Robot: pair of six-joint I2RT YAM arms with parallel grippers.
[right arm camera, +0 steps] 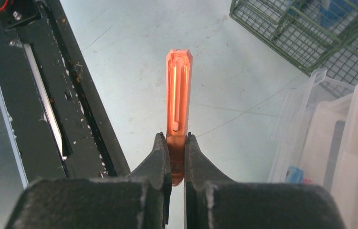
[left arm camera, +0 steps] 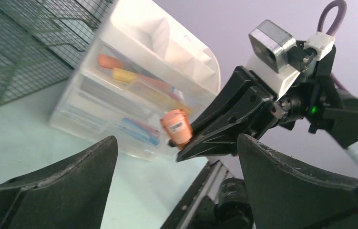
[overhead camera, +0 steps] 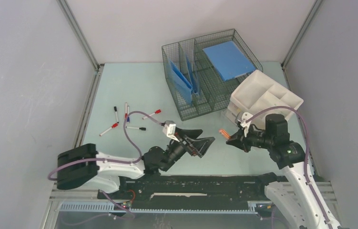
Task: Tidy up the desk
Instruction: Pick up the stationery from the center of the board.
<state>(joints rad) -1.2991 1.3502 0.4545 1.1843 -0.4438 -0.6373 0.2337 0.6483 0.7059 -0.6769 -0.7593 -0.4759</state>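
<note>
The right end effector (right arm camera: 177, 143) is clamping one end of an orange marker (right arm camera: 179, 90), its jaws pressed tight against it. It is holding the marker out above the mint-green surface (overhead camera: 138, 90), near the white plastic organizer (overhead camera: 243, 93). The left end effector (overhead camera: 204, 137) is facing it, fingers spread wide and gripping nothing. The surface is stretching out beneath both arms. Several pens (overhead camera: 108, 129) are lying loose on its left part, and a wire basket (overhead camera: 200, 107) is standing toward the back, just beside the organizer.
</note>
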